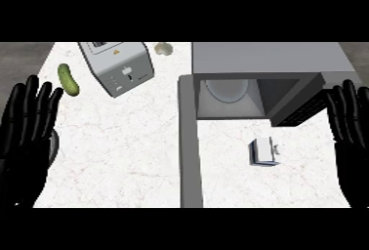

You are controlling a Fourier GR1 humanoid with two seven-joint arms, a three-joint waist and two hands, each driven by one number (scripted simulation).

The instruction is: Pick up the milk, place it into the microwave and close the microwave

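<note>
The milk (264,152) is a small white and blue carton lying on the worktop (122,161), in its right half, in front of the open microwave (267,80) and nearer the right edge than the front edge. Nothing touches it. My right hand (352,128) shows at the right edge of the worktop, fingers straight and pointing up, holding nothing and apart from the carton. My left hand (26,128) shows at the left edge, fingers also straight and spread upward, holding nothing. The microwave stands at the back right of the worktop, a grey box with its cavity facing me. Inside I see a pale round turntable (226,90) on the floor of the cavity, and nothing on it. Its door (305,106) hangs swung out on the left side, long and grey. At the back left stands a grey toaster (116,66), tilted askew, with a green cucumber (68,78) beside it toward the left edge. A pale garlic bulb (163,48) sits at the back edge, between toaster and microwave.
</note>
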